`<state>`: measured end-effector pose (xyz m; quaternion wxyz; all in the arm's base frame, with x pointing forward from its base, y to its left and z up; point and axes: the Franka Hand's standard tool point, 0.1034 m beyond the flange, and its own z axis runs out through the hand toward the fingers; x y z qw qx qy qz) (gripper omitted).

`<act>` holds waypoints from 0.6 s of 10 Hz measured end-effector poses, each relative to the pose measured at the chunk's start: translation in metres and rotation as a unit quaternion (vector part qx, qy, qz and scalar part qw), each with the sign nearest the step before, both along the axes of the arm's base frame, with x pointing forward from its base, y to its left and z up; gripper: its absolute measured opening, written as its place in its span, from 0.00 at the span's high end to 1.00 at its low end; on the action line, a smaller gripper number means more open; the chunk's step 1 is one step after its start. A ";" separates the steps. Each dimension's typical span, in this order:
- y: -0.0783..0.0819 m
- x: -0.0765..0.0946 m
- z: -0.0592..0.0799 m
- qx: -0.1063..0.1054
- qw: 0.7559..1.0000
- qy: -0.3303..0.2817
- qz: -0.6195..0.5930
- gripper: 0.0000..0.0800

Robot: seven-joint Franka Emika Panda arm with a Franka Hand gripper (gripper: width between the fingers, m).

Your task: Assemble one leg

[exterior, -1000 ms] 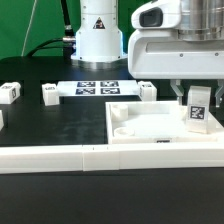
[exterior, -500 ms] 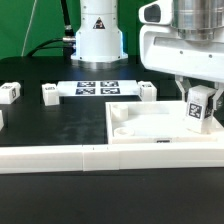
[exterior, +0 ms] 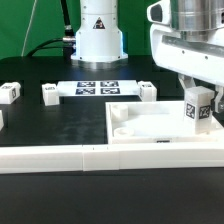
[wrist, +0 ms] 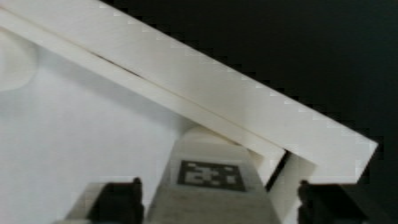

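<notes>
Turned in place since a second ago and still upright, the leg (exterior: 196, 110) stands in the right-hand part of the white panel (exterior: 150, 143), close to its raised rim. The tool (exterior: 198, 98) is clamped on the leg's upper end, one finger (wrist: 121, 200) at each side, above the white panel.

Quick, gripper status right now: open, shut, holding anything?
The gripper: closed on the leg, which it holds upright in the tray-like panel.
</notes>
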<state>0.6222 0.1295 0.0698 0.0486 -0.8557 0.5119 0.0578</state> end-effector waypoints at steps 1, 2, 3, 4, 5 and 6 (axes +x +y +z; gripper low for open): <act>0.000 0.000 0.000 0.001 1.000 -0.001 0.019 0.28; 0.001 -0.001 -0.001 0.003 0.999 0.006 0.048 0.22; 0.001 0.000 -0.001 0.006 0.993 -0.003 0.115 0.20; 0.001 0.000 -0.002 0.009 0.984 -0.010 0.176 0.20; -0.001 0.000 -0.001 0.012 0.962 -0.017 0.273 0.20; -0.001 0.001 0.000 0.008 0.942 -0.025 0.336 0.19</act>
